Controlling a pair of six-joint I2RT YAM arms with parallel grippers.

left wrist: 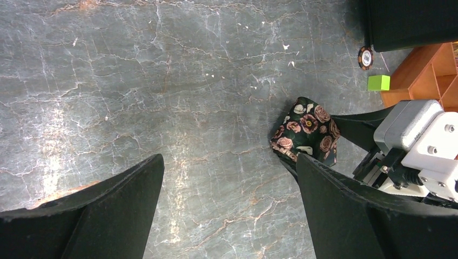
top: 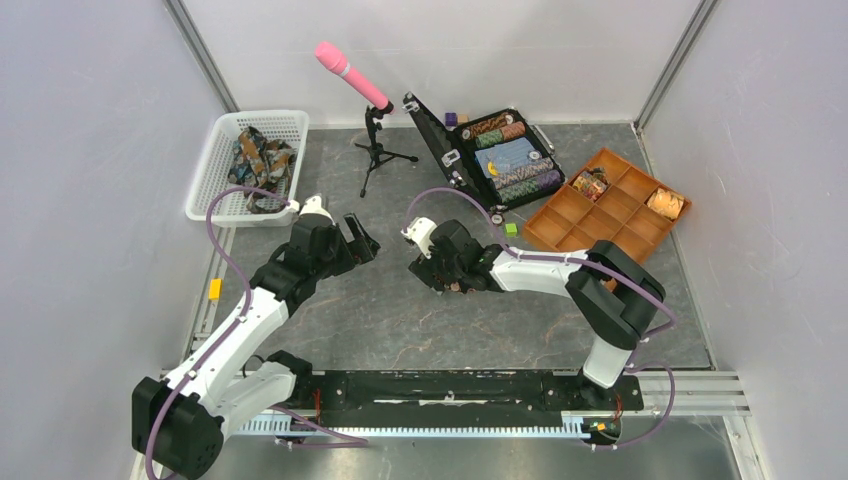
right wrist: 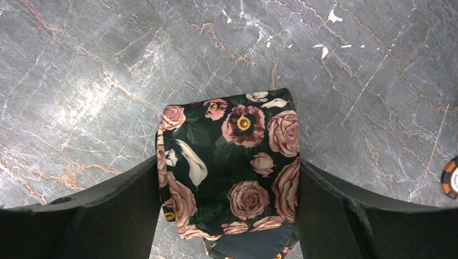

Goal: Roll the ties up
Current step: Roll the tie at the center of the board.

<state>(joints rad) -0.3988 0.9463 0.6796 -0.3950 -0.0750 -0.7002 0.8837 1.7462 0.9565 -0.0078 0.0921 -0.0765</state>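
Now the right fingers (right wrist: pixel 81 226) clamp both sides of the rolled tie (right wrist: pixel 232 178) on the tabletop (right wrist: pixel 108 65). Squeeze evenly so the coil stays tight. Meanwhile the left fingers (left wrist: pixel 97 216) hang wide apart, empty.

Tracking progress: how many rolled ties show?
3: a floral one between the fingers of the right hand; two in the orange tray, at its far-left edge and right corner. The basket's heap may hide more.
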